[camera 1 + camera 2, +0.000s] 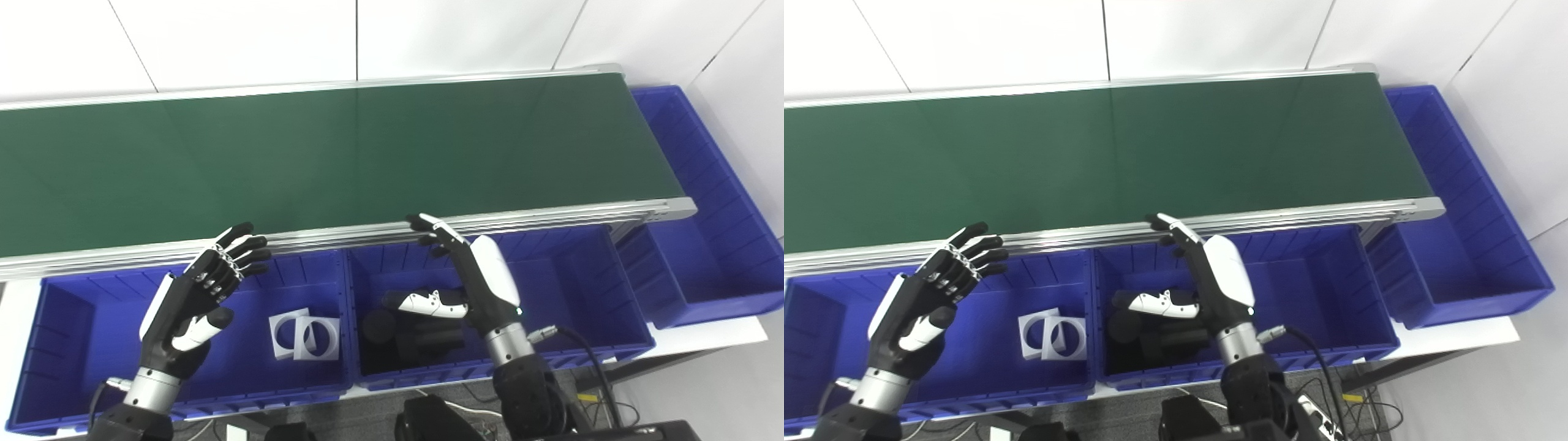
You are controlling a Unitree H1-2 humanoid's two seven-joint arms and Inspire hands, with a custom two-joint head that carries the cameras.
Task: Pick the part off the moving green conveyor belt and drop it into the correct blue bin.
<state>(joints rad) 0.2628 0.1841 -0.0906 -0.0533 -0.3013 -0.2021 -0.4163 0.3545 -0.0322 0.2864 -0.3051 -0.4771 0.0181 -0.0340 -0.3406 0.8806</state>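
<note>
The green conveyor belt (pixel 343 153) runs across the view and carries no part. My left hand (pixel 202 288) hovers open over the left blue bin (pixel 67 294), fingers spread near the belt's front rail. Over the middle blue bin (pixel 569 288) my right hand (pixel 471 275) is open too, its fingertips (pixel 422 223) at the rail and its thumb pointing left. Two white square parts with round holes (pixel 304 335) lie in the left bin. Several black cylindrical parts (pixel 392 334) lie in the middle bin, below the right hand.
A third blue bin (pixel 710 245) stands at the belt's right end, with nothing visible in it. The belt's aluminium front rail (pixel 343 236) borders the bins. Cables (pixel 588 361) trail from the right wrist past the table's front edge.
</note>
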